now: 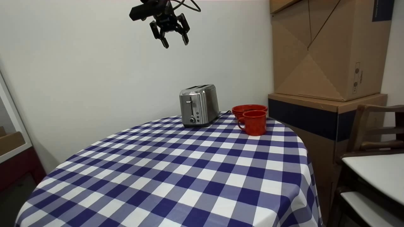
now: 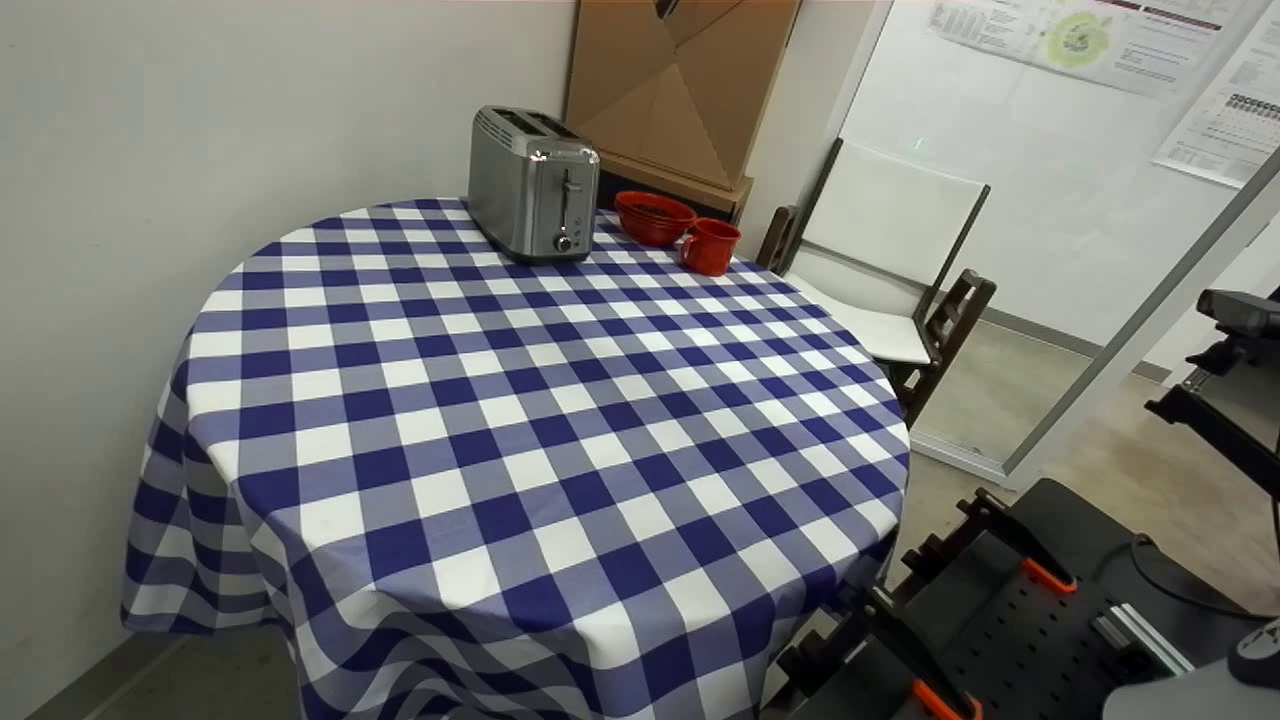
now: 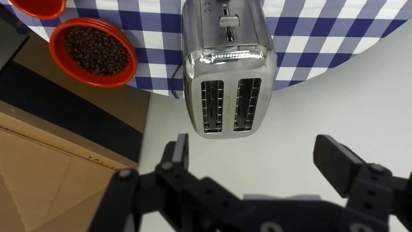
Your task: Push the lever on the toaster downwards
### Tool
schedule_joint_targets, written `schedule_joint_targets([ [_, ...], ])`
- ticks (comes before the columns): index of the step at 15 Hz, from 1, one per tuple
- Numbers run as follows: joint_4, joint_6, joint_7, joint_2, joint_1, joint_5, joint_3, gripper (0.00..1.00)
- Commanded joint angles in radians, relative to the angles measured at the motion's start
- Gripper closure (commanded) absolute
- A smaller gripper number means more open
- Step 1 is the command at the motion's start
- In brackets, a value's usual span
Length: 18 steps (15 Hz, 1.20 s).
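Observation:
The toaster is a boxy silver appliance with two empty slots, standing upright on the checkered table in both exterior views. Its lever is on the narrow end face, in the upper part of its vertical track; it also shows in an exterior view. In the wrist view the toaster is seen from above, with the lever near the top edge. My gripper is open and empty, well above the toaster and apart from it. Its fingers are wide apart in the wrist view.
Red stacked bowls holding dark beans and a red cup stand beside the toaster. A black cord lies by it. A white wall stands close behind, and cardboard boxes are stacked beyond the table.

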Motion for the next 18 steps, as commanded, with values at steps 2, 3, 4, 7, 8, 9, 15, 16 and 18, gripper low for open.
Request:
schedule_joint_targets([
  [2, 0.174, -0.020, 0.051, 0.144, -0.003, -0.024, 0.000, 0.31],
  [3, 0.196, -0.020, 0.052, 0.165, -0.003, -0.023, 0.002, 0.37],
  [4, 0.214, -0.021, 0.051, 0.183, -0.002, -0.025, 0.002, 0.45],
  [7, 0.269, -0.023, 0.041, 0.235, 0.000, -0.026, 0.005, 0.68],
  [8, 0.283, -0.024, 0.039, 0.250, 0.001, -0.028, 0.006, 0.77],
  [9, 0.296, -0.024, 0.038, 0.265, 0.003, -0.031, 0.005, 0.83],
  [15, 0.362, -0.024, 0.029, 0.363, 0.007, -0.049, 0.004, 1.00],
  [16, 0.373, -0.027, 0.029, 0.379, 0.007, -0.050, 0.004, 0.99],
  [18, 0.394, -0.035, 0.028, 0.410, 0.008, -0.053, 0.005, 0.99],
])
